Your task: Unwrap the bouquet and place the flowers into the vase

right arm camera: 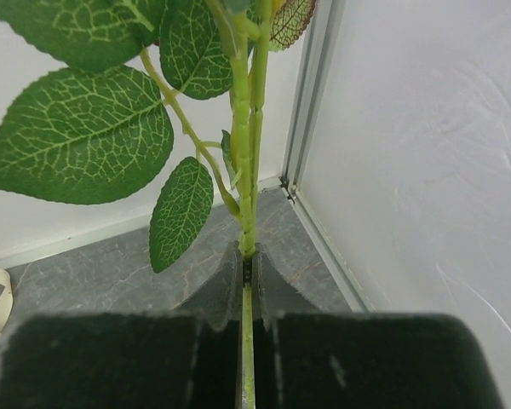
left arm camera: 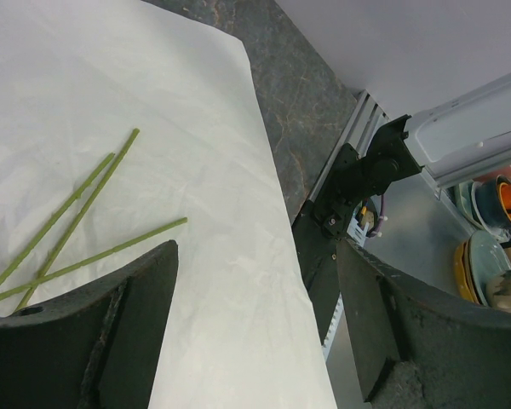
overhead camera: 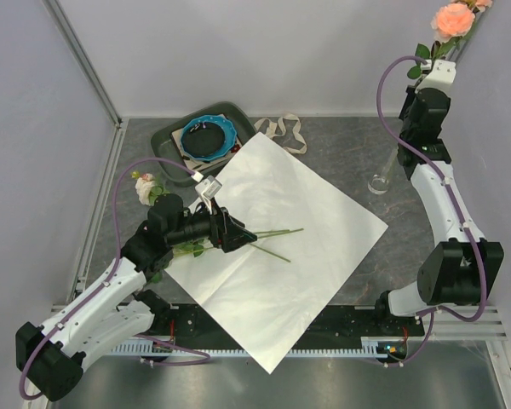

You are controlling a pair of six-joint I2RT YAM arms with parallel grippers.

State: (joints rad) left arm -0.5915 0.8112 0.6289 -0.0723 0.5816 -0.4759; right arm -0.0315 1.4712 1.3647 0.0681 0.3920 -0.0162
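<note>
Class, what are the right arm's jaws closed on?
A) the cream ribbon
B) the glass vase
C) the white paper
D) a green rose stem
D: in the right wrist view the jaws pinch a leafy green stem; the top view shows its pink rose.

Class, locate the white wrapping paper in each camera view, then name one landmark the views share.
Top external: the wrapping paper lies flat in the middle of the table.
Left wrist: the paper fills the left and centre, with loose green stems lying on it.
Right wrist: not in it.
Shared landmark: the grey marbled tabletop, visible in all three.
</note>
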